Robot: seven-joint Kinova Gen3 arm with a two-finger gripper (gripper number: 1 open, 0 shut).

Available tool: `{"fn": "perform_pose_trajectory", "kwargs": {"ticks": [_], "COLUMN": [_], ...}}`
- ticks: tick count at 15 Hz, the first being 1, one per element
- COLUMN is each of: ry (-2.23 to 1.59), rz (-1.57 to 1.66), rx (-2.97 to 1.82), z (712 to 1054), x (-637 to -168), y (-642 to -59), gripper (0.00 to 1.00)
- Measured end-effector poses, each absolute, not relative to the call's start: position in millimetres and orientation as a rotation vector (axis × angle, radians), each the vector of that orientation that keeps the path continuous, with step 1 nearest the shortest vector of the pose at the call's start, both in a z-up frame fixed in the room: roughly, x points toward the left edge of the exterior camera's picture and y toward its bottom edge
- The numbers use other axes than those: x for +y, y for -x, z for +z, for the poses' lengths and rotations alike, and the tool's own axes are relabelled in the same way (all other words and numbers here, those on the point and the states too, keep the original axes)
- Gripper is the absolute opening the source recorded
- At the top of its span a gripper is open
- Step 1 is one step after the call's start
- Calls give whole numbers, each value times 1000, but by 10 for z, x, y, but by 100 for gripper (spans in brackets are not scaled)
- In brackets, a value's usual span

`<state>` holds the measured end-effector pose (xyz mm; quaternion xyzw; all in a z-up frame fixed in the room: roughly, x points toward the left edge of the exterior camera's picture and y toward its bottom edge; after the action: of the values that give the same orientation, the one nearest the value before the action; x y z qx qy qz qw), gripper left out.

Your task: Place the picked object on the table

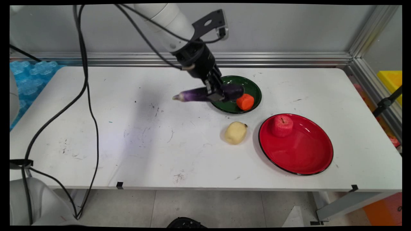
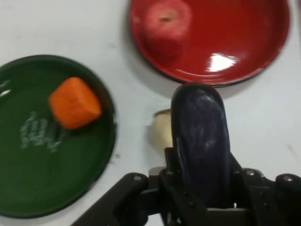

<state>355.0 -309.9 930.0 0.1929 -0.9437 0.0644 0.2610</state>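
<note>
Purple eggplant (image 1: 205,94) lies level in the black gripper (image 1: 214,93), jaws clamped on its middle, lifted over the table beside the green plate (image 1: 253,86) holding an orange carrot chunk (image 1: 245,102). Nearby, a potato (image 1: 235,132) sits on the table (image 1: 128,141) beside a red plate (image 1: 301,154) bearing an apple (image 1: 282,125).

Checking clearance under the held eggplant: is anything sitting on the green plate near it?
Yes. The gripper holds the eggplant over the table beside the green plate, where an orange carrot piece occupies its near-right part.
</note>
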Motion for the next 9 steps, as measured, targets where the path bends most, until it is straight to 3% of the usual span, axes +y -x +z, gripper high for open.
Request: {"fn": "perform_pose_trajectory", "kwargs": {"ticks": [9], "ry": [-409], "rz": [118], "rx": [-2571], "z": [8884], "x": [-2666], "y": [-3157], "gripper": [0]}}
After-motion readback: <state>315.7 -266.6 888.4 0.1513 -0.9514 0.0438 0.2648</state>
